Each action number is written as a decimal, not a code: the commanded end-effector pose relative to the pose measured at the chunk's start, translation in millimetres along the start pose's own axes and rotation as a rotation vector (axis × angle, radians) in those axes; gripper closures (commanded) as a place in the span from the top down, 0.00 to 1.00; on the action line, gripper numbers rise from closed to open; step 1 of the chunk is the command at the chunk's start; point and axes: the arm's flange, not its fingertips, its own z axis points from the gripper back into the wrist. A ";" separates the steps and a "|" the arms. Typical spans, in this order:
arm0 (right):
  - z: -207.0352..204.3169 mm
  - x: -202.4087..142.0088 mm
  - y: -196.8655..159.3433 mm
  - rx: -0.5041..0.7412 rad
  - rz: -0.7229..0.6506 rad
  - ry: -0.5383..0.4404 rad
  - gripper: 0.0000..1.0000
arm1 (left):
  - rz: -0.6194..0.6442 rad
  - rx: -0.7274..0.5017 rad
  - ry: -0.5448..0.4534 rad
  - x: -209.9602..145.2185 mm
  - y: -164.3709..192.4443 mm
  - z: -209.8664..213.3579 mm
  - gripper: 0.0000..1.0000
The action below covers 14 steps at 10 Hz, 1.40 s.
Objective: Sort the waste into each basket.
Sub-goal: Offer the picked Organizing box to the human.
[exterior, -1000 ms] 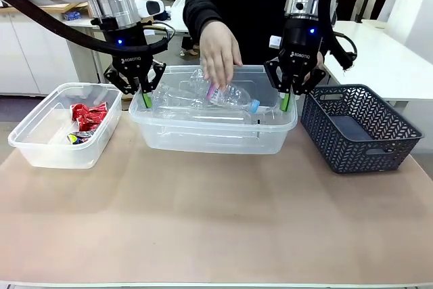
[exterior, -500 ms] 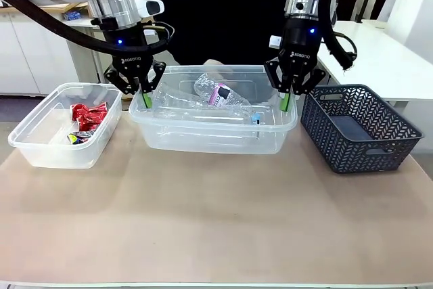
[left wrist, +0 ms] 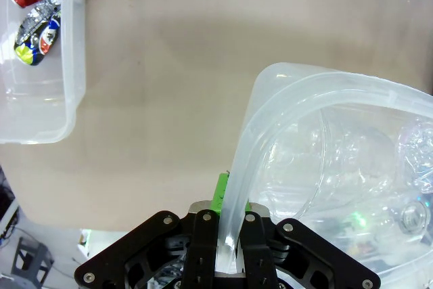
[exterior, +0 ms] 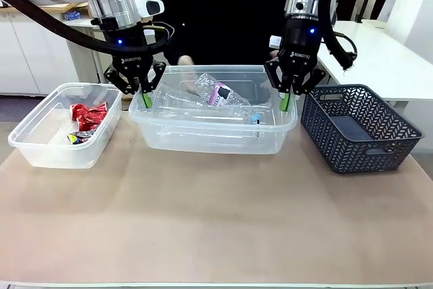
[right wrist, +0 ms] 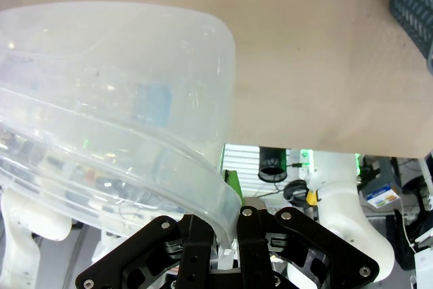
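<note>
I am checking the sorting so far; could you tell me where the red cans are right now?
In the front view, the red cans lie in the small clear tub at the table's left end, beside the middle tub.

A dark blue-grey lattice basket (exterior: pixel 358 126) sits on the right of the brown table (exterior: pixel 216 221), just beside the tubs; a person in black (exterior: pixel 223 11) stands behind.
</note>
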 end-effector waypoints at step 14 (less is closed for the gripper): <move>71.3 162.5 21.7 0.008 0.010 0.129 0.05 | 0.014 0.029 0.028 169.2 -10.9 25.6 0.04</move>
